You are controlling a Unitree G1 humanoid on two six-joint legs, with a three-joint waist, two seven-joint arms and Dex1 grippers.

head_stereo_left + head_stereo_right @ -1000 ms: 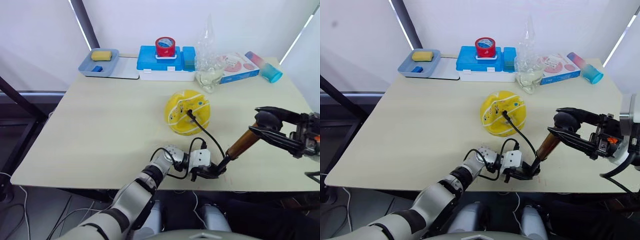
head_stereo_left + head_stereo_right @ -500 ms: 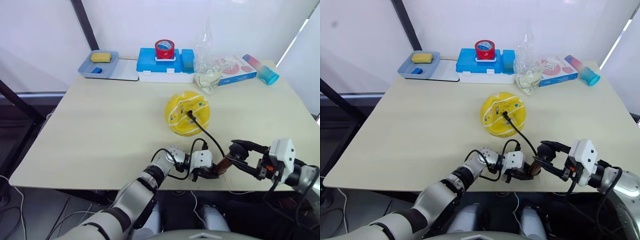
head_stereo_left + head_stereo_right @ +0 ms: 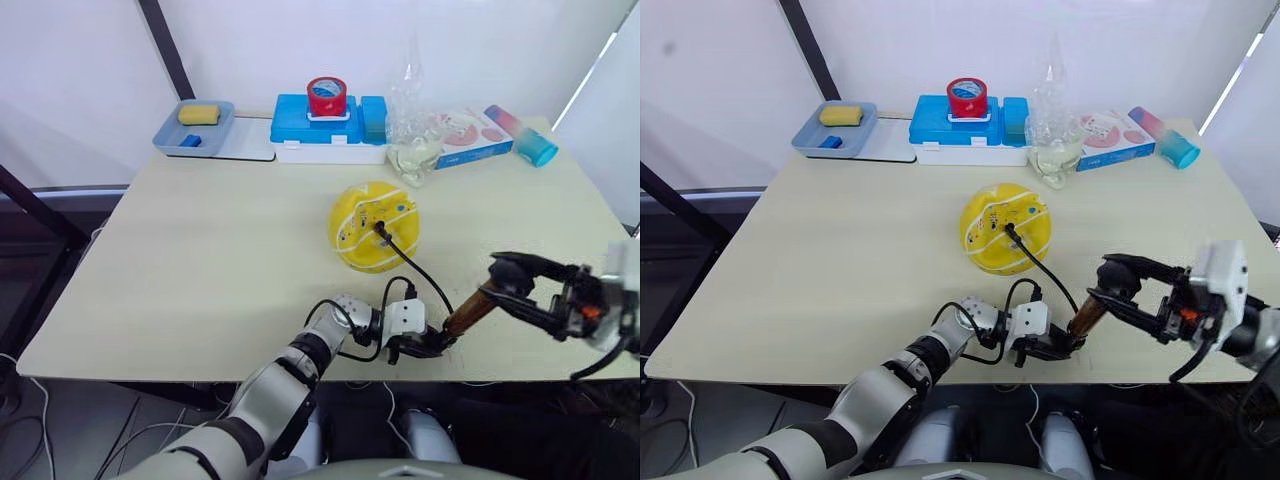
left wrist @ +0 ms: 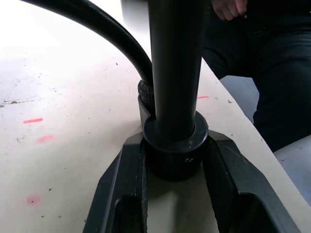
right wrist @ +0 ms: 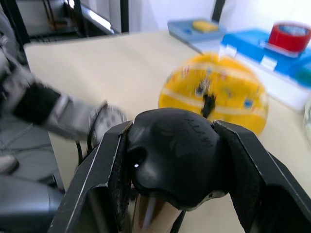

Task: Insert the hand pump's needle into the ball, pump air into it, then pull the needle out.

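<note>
From the head views, the ball (image 3: 375, 227) sits near the middle of the table (image 3: 200, 260), yellow with white seams. The needle (image 3: 379, 229) is stuck into its top face, and a thin black hose (image 3: 415, 268) runs from there down toward the near edge. The pump (image 3: 466, 312) leans at a slant, its bronze tube rising toward the robot's right from a black base cap at the table's near edge. The left gripper (image 3: 432, 344) is clamped around that base cap, low on the table. The right gripper (image 3: 512, 283) is closed over the black handle (image 3: 503, 272) at the tube's upper end. Along the far edge stand a grey tray (image 3: 197, 128) with a yellow sponge (image 3: 197, 114), a blue box (image 3: 331, 127) with a red tape roll (image 3: 327, 95) on it, a clear plastic bag (image 3: 415, 130), a printed carton (image 3: 466, 132) and a blue cup (image 3: 538, 149).

In the left wrist view, the two fingers (image 4: 124, 187) pinch the pump's black base cap (image 4: 175, 150) from both sides; the dark shaft rises from it and the hose leaves beside it. Red marks dot the tabletop.

In the right wrist view, the fingers (image 5: 240, 167) press on either side of the rounded black handle (image 5: 172, 148), with the bronze tube just below. The ball lies beyond, needle in it, and the left arm's wrist shows to one side.
</note>
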